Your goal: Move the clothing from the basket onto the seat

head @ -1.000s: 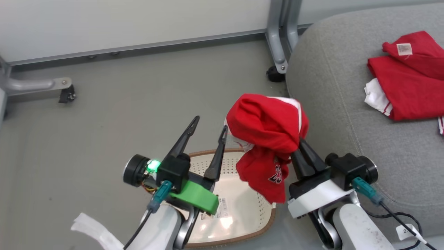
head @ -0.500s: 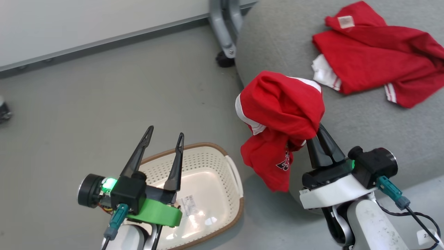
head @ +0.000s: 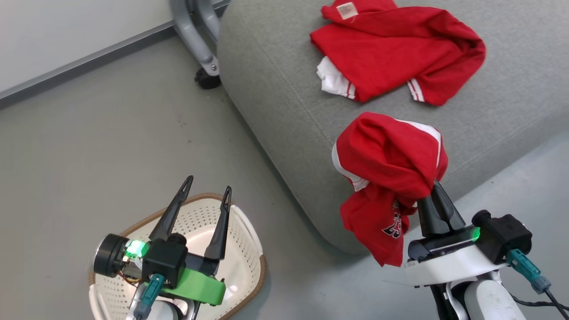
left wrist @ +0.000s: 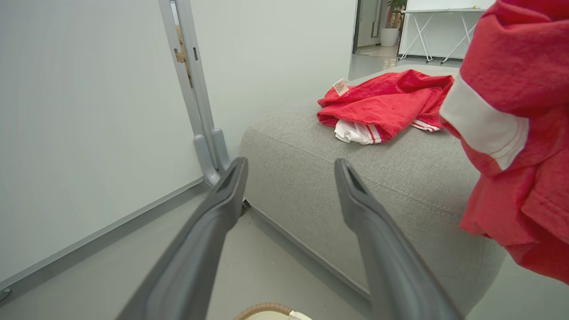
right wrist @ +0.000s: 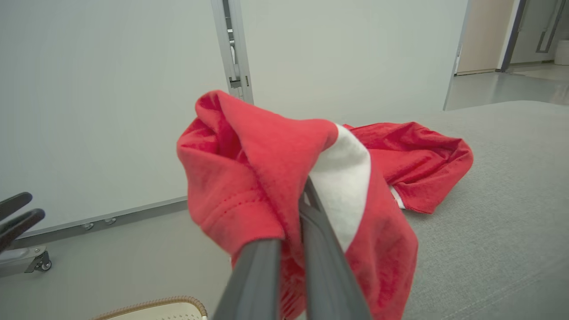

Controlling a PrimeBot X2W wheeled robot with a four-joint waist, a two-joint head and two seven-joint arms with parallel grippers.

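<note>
Hanging from right gripper [head: 432, 192], numbered garment [head: 386, 155], long axis seemingly vertical, near seat [head: 275, 98]

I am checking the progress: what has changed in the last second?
The robot turned toward the seat, so the head view shifted. The right claw, still shut on the numbered garment, carried it from above the basket to the seat's front edge. Nothing was taken or released. Unchanged: the left claw open over the basket, the other garment lying on the seat.

bare seat [head: 275, 89] front free, red garment [head: 400, 49] farther back
</note>
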